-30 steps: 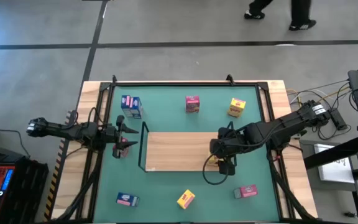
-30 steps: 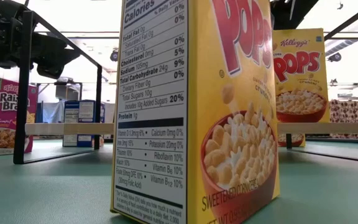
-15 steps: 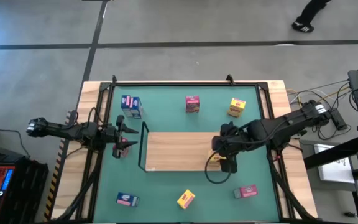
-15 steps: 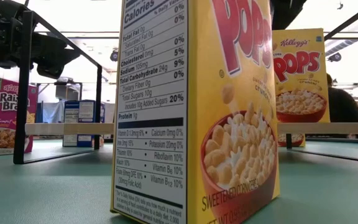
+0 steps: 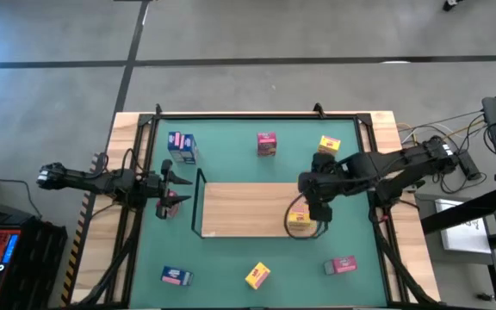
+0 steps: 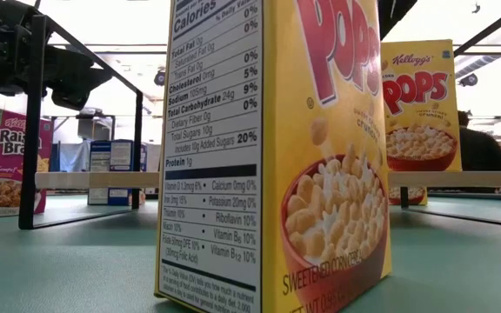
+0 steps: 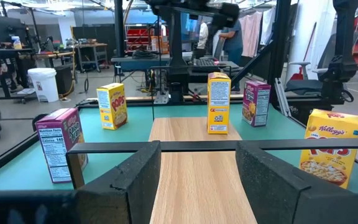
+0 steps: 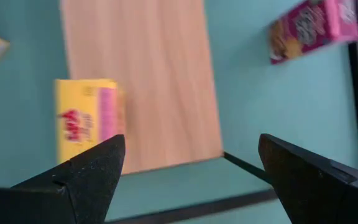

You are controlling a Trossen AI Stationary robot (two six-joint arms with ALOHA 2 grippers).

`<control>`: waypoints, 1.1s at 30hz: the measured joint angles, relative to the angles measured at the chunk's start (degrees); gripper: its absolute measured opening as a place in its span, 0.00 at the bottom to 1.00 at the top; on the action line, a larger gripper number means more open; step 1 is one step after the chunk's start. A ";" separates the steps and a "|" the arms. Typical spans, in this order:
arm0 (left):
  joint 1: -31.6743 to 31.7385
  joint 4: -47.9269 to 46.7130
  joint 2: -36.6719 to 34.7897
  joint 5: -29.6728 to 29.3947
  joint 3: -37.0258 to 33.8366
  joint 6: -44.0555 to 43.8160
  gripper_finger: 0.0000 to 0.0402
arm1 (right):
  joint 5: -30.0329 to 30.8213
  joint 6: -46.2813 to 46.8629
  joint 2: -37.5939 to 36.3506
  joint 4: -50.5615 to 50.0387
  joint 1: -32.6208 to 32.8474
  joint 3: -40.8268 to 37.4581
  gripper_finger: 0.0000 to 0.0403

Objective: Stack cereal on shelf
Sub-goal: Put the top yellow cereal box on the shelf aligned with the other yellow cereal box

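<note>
The shelf is a light-wood board with black rails in the middle of the green table. One yellow cereal box stands on its right end, also seen in the right wrist view and the left wrist view. My right gripper hovers open just beyond that box toward the far edge, touching nothing. My left gripper waits open at the shelf's left end. Several other boxes, blue, pink and yellow, stand or lie on the table around the shelf.
Far side: blue box, pink box, yellow box. Near side: blue box, yellow box filling the low view, pink box. A pink box sits beside my left gripper. Black frame rails edge the table.
My right gripper has drawn back from over the shelf's right end toward the far edge, and the arm has swung with it. The yellow box it covered now shows, standing where it was on the board.
</note>
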 joint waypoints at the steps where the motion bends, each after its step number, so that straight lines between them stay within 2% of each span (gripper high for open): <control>1: 0.01 0.00 -0.01 0.00 0.00 0.00 0.48 | 0.00 -0.35 0.00 -0.96 -1.10 0.30 0.89; 8: 0.01 0.00 -0.02 0.00 0.00 0.00 0.48 | -0.06 1.05 -0.26 -8.06 -9.92 0.69 0.89; 17: -0.01 0.00 0.00 -0.01 0.00 0.00 0.48 | -3.74 0.69 -2.05 -12.19 -18.81 -1.06 0.90; 25: -0.01 0.00 0.00 0.00 0.00 0.00 0.48 | -4.76 -2.01 -6.25 -11.38 -25.73 -6.79 0.92; 33: 0.01 0.00 -0.02 0.00 0.00 0.00 0.48 | -5.22 -7.58 -9.63 -5.58 -33.47 -14.52 0.92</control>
